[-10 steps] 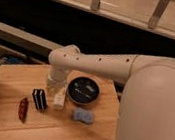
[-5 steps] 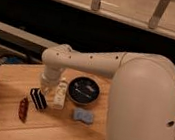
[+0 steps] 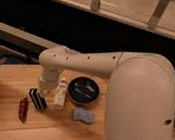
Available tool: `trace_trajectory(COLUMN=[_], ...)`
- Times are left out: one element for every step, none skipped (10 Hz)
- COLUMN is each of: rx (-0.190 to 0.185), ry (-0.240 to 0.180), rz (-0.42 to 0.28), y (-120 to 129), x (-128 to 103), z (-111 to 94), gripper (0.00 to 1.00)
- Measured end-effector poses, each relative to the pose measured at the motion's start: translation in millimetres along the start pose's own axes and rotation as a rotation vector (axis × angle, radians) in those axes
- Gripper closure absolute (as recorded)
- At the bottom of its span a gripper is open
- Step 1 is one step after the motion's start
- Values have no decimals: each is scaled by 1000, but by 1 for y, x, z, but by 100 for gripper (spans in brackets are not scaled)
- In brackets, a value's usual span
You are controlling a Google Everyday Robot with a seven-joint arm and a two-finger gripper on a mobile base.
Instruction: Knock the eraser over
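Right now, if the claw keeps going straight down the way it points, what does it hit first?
Probably the small black block eraser with white stripes: the claw points down at the wooden table, just above it. The small white bottle sits close to its right; depth is unclear.

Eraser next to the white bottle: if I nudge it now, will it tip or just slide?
The eraser looks small and blocky, so probably stiff and light. It already leans, so a sideways nudge likely topples it, though the wooden table may let it slide. The pincer hangs just above it.
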Motion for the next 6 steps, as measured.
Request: trace_trajectory(rx=[9,11,10,10,10,14], ry=[8,9,9,10,11,16], rz=[-1,-3,-7,-10,-11,-13], y=[-2,-3,1,4,6,6], x=[4,6,7,7,7,10], z=[2,2,3,4,5,7], gripper=[100,100,100,100,100,100])
